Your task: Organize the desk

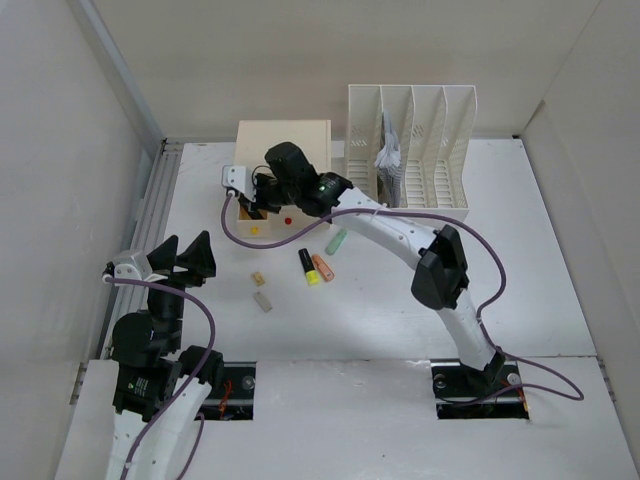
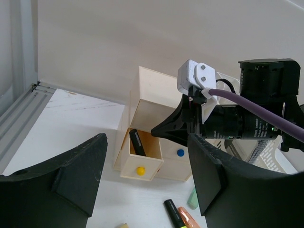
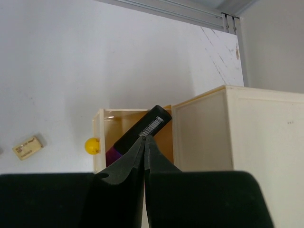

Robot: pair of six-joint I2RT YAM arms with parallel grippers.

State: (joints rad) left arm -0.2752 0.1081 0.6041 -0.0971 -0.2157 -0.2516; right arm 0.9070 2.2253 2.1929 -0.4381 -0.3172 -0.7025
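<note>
The desk (image 1: 530, 270) takes up pretty much the whole middle of the top view. The file rack (image 1: 415, 150) sits upper centre-right, with the drawer box (image 1: 283, 140) just left of it and its yellow-knob drawer (image 2: 149, 172) standing open. The left gripper (image 1: 183, 252) hangs spread wide at lower left, gripping nothing. The right gripper (image 3: 144, 137) is clenched over that drawer, tips right at a black marker (image 3: 152, 123) leaning inside; can't tell if they touch. A few highlighters (image 1: 322, 267) lie mid-desk.

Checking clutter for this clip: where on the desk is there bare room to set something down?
Bare: the desk right of the right arm, in front of the file rack; also the near strip between the arms. Crowded: in front of the drawer box, where three highlighters and two small blocks lie, with the left gripper beside them.
</note>
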